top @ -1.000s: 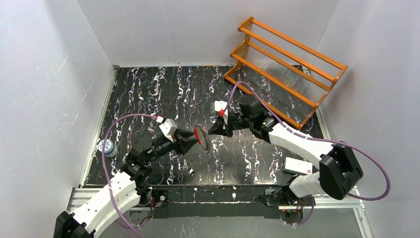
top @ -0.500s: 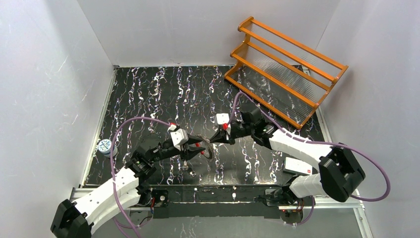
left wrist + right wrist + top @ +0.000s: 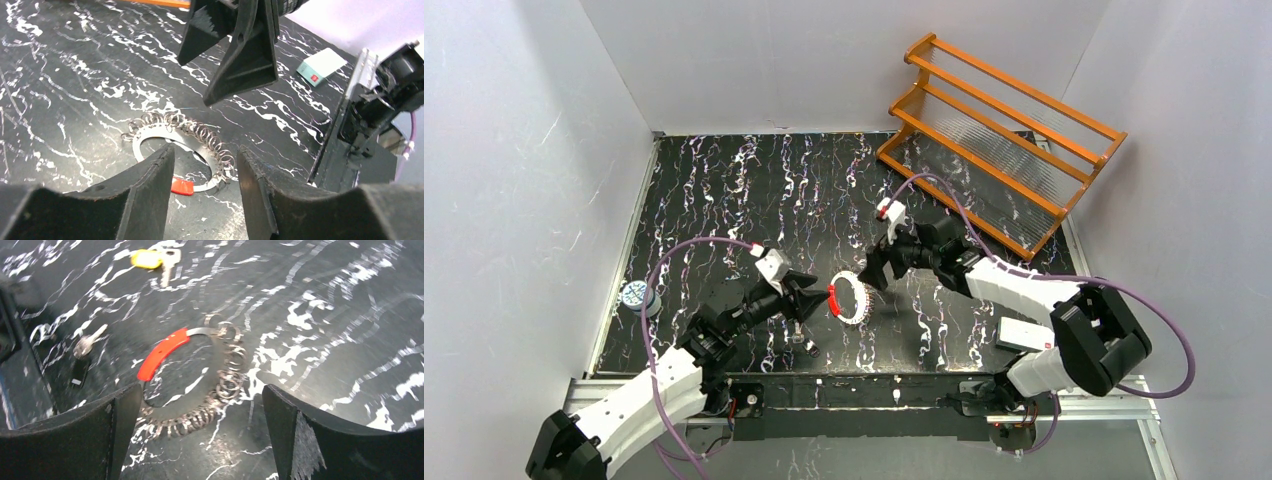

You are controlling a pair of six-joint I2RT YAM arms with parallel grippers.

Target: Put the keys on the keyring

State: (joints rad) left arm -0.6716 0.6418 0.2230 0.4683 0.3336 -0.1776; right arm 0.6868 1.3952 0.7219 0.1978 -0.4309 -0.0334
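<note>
1. Between the two arms, left hand [image 3: 205, 152] is hovering, fingers apart and clamped on nothing. Its tips are well clear of the keyring [image 3: 200, 137].
2. Right hand [image 3: 200, 390] is hanging over the same loop, fingers spread wide, holding nothing.
3. Keyring is lying flat on the tabletop [image 3: 724, 180], with its red section [image 3: 162, 352] toward the left hand and small rings bunched along the opposite side.
4. Yellow-headed key [image 3: 150, 259] and silver key [image 3: 90, 342] are lying apart from the loop, neither threaded.
5. Judgement: one hand should be pinning the loop beside the red section, leaving the opening exposed. The other should be pinching a key by its head, hole clear. Thin flat metal on a hard surface, so expecting slips.
</note>
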